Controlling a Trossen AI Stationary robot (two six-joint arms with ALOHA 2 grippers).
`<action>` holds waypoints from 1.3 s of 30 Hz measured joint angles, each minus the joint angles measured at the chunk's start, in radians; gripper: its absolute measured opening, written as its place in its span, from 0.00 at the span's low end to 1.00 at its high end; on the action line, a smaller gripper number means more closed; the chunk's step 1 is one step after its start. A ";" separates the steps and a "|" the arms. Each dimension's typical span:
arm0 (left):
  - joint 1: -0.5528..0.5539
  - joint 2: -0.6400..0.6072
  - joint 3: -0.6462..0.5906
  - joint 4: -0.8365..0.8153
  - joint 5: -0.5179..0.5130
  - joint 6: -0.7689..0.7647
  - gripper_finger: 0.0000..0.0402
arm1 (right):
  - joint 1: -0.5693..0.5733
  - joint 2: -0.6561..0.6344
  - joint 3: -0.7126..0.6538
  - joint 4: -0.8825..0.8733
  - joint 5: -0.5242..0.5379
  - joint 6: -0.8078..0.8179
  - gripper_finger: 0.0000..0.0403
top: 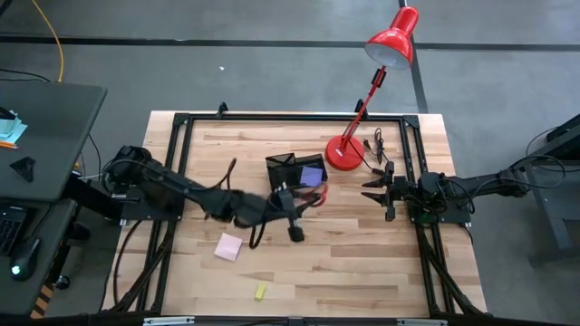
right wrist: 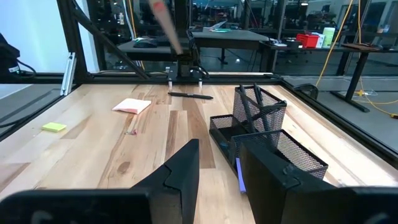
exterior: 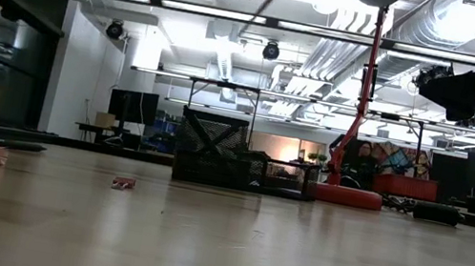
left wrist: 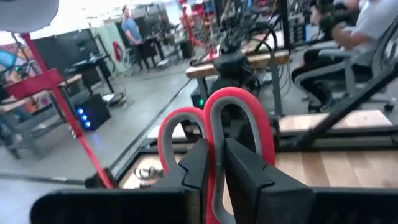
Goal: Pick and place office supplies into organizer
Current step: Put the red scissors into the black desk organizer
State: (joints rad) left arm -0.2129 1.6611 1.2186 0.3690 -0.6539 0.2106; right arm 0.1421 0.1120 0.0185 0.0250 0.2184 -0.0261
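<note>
From above, the left gripper [top: 313,196] is just beside the black organizer [top: 292,168], near the red lamp's round base [top: 343,153]. A purple sticky pad [top: 312,174] already sits in the organizer. A pink sticky pad [top: 228,246] and a tiny yellow piece [top: 260,291] lie loose on the table [top: 362,272]. The right gripper [top: 376,190] waits at the right side.

From table height, the organizer [exterior: 212,149] stands far back by the lamp base [exterior: 345,196].

In the left wrist view, the left gripper [left wrist: 216,163] is pinched tight on the red-handled scissors [left wrist: 239,124], handles up. If it lets go too soon or off to the side, I think the scissors could hit the rim and fall out, or bump the lamp.

In the right wrist view, the right gripper [right wrist: 219,163] has a small gap between its fingers and holds nothing. A black pen [right wrist: 190,96] lies far across the table.
</note>
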 joint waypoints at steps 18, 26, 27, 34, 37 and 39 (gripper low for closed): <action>0.362 0.000 -0.174 0.247 0.266 -0.056 0.06 | 0.000 0.000 0.000 0.000 0.002 0.000 0.27; 0.472 0.001 -0.322 0.405 0.308 -0.093 0.08 | 0.000 0.000 0.000 0.000 0.002 0.000 0.27; 0.485 0.001 -0.336 0.410 0.310 -0.112 0.09 | 0.000 0.000 0.000 0.000 0.002 0.000 0.27; 0.550 0.001 -0.438 0.549 0.427 -0.219 0.06 | 0.000 0.000 0.000 0.000 0.003 0.000 0.27; 0.562 0.001 -0.476 0.637 0.427 -0.247 0.06 | 0.000 0.000 0.000 0.000 0.003 0.000 0.27; 0.561 0.001 -0.478 0.681 0.432 -0.253 0.06 | 0.000 0.000 0.000 0.000 0.003 0.000 0.27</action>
State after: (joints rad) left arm 0.3481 1.6619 0.7406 1.0498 -0.2220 -0.0422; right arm 0.1420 0.1116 0.0185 0.0254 0.2218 -0.0261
